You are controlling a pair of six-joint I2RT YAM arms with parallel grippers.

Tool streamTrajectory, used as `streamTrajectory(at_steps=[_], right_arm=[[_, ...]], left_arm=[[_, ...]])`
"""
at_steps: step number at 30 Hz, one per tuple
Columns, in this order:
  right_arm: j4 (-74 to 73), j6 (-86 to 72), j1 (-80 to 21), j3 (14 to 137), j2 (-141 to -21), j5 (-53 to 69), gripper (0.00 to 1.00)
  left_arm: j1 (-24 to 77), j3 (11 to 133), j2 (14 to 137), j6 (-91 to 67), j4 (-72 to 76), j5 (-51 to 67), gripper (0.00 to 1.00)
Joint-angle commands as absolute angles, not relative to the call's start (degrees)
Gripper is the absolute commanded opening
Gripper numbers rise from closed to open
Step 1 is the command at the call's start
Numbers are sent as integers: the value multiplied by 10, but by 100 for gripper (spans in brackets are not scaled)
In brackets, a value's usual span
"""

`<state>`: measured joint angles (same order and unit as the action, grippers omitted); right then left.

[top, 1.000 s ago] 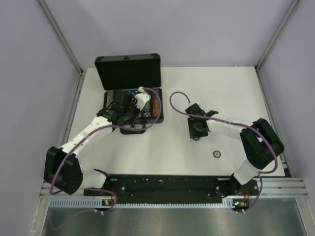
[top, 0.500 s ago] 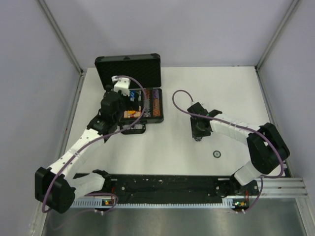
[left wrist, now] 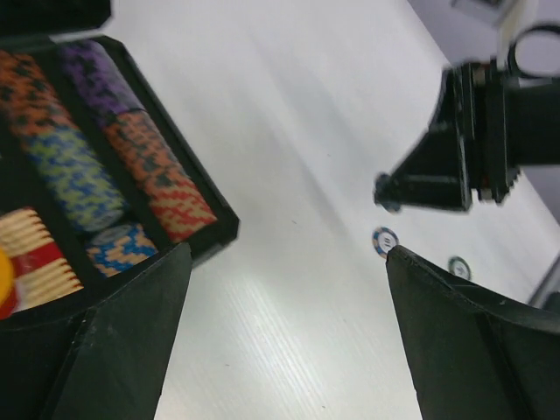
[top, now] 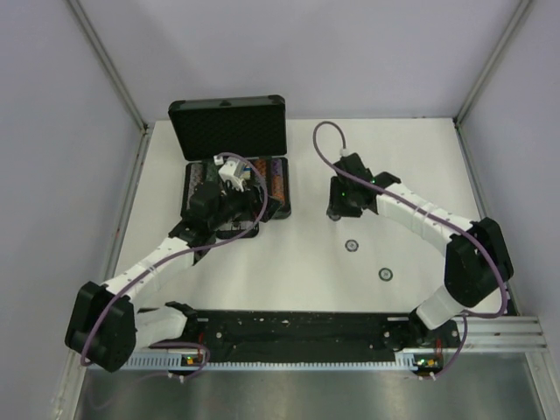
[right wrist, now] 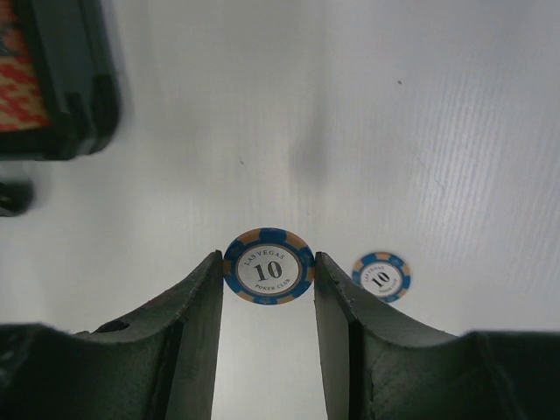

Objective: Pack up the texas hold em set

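The black briefcase [top: 229, 129] of the texas hold em set lies open at the back left, its tray [left wrist: 219, 229] holding multicoloured chip rows [left wrist: 74, 171]. My left gripper [top: 255, 204] hovers at the tray's front right corner, open and empty [left wrist: 284, 254]. My right gripper [top: 335, 208] is right of the case, shut on a blue "10" chip [right wrist: 269, 266] held nearly flat by its edges. A second blue chip [right wrist: 381, 276] lies flat on the table in front of it [top: 352, 246]. A third chip [top: 385, 274] lies nearer the front.
The raised lid [top: 229, 109] stands behind the tray. The case corner [right wrist: 74, 105] shows at the left of the right wrist view. Side walls [top: 114, 131] close in the table, and a black rail [top: 297, 328] runs along the near edge.
My left gripper opened and swung from the tray's middle to its right side. My right gripper rose and moved back, uncovering a chip on the table.
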<state>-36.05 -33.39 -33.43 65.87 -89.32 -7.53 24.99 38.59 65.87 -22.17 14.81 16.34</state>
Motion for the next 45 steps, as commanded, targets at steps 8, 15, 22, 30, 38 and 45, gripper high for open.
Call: streamTrajectory(at_steps=[8,15,22,30,38,45], right_arm=[[-306,-526,-308,780,-919,30,33],[-280,-608,-308,768,-901,64,32],[-265,-655,-309,750,-883,76,30],[-255,-677,-316,740,-880,84,29],[-245,-690,-318,735,-883,94,29],[-240,-696,-318,733,-889,98,28]], left_arm=[[309,369,711,-326,298,233,99],[328,397,780,-375,370,214,95],[332,423,825,-428,420,177,91],[334,439,840,-446,403,141,77],[336,463,866,-439,396,165,54],[345,468,874,-420,381,170,43]])
